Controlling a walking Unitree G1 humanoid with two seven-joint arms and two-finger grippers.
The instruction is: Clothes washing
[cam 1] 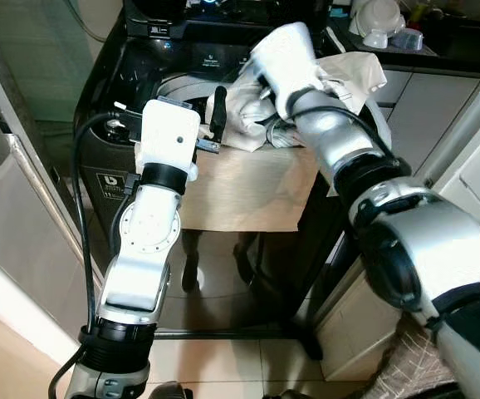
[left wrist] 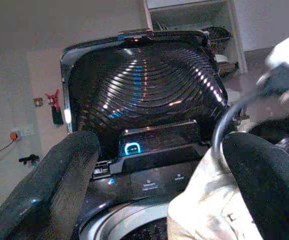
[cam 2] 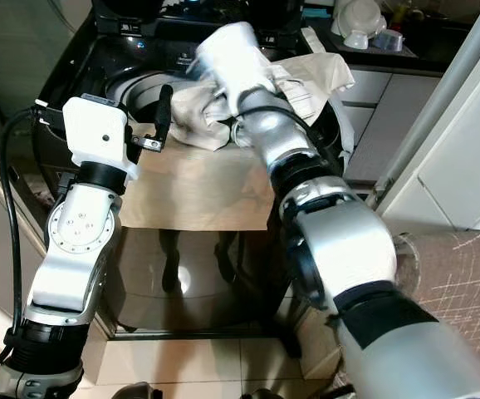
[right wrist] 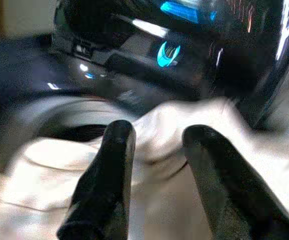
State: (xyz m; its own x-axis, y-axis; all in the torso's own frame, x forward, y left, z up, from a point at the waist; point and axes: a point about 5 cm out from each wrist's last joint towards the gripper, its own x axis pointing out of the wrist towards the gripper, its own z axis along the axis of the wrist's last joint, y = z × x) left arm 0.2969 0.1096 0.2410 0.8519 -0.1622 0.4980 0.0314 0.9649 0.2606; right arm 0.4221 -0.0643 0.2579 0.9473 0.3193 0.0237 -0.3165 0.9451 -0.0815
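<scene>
— Listing what stood before you, operator: one top-loading washing machine point(cam 1: 140, 179), black, lid point(left wrist: 144, 80) raised upright behind the drum opening point(cam 2: 136, 87), with a blue light lit on its control panel point(left wrist: 157, 142). What did you log for the laundry?

— One beige cloth point(cam 1: 248, 187), item of the task. You had it bunched over the right half of the machine's top, part of it lying past the drum rim.

— And your grippers?

— Right gripper point(right wrist: 157, 165): you held it low over the bunched cloth at the drum's edge, fingers set narrowly apart, with a ridge of fabric rising between them. Whether the fabric was truly pinched, you could not tell; the picture was blurred. Left gripper point(left wrist: 159, 185): you kept it at the machine's front left, fingers spread wide, the cloth's edge lying just beside one finger point(left wrist: 267, 185), nothing held.

— Surroundings?

— One counter point(cam 1: 439, 50) to the right, bearing white dishes point(cam 1: 377, 21).
</scene>
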